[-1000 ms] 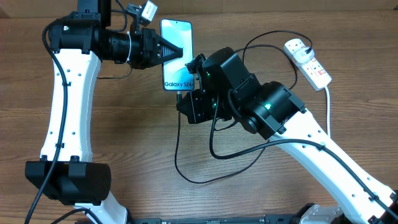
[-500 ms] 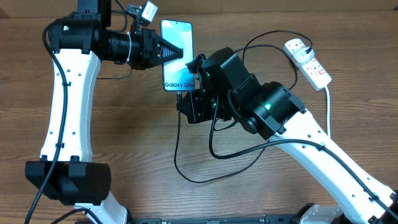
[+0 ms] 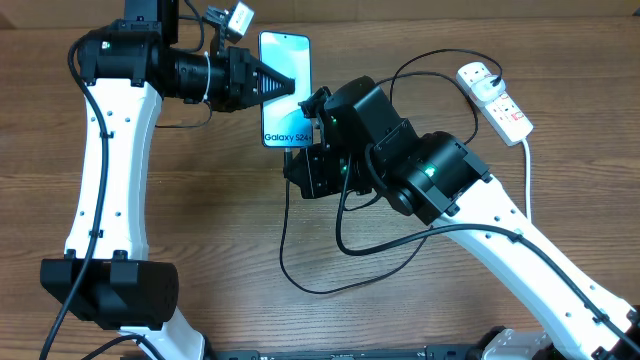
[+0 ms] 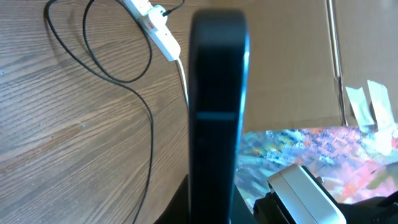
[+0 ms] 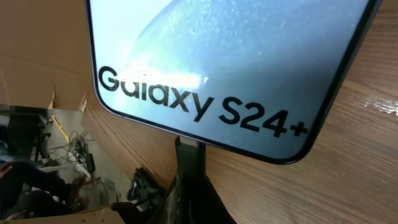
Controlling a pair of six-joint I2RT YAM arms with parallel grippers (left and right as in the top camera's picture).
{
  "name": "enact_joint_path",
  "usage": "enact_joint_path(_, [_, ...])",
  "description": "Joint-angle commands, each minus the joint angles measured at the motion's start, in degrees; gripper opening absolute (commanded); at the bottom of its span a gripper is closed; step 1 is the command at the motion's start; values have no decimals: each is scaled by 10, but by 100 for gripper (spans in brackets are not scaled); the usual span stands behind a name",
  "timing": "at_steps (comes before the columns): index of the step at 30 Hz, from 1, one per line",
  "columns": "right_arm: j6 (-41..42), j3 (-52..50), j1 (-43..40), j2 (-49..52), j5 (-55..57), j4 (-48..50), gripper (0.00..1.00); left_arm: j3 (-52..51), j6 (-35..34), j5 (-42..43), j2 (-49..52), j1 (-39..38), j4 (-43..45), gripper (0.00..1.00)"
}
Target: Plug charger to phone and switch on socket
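The phone, blue screen with dark text near its lower end, is at the table's back middle. My left gripper is shut on its front and back. In the left wrist view it shows edge-on between the jaws. My right gripper is shut on the charger's connector tip, which touches the phone's bottom edge. The black cable loops across the table to its plug in the white socket at the back right. The socket also shows in the left wrist view.
The socket's thick white lead runs down the right side. A brown cardboard wall stands along the back edge. A colourful sheet and a grey box show in the left wrist view.
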Motion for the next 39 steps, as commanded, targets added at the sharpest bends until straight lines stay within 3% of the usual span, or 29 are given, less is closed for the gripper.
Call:
enact_joint_path(1, [3, 7, 0, -1, 13, 14, 4, 6, 46, 30, -1, -1, -16, 4])
enact_joint_path(24, [17, 7, -15, -1, 13, 34, 4, 6, 50, 12, -1, -3, -52, 4])
enact_joint_path(25, [17, 7, -15, -1, 13, 32, 6, 6, 50, 10, -1, -3, -48, 4])
enact_joint_path(29, [18, 7, -15, -1, 13, 19, 41, 6, 37, -14, -1, -3, -33, 4])
enact_joint_path(30, [20, 7, -15, -1, 13, 14, 45, 6, 29, -19, -1, -3, -30, 4])
enact_joint_path(39, [20, 7, -15, -1, -14, -5, 49, 6, -26, -25, -1, -3, -14, 4])
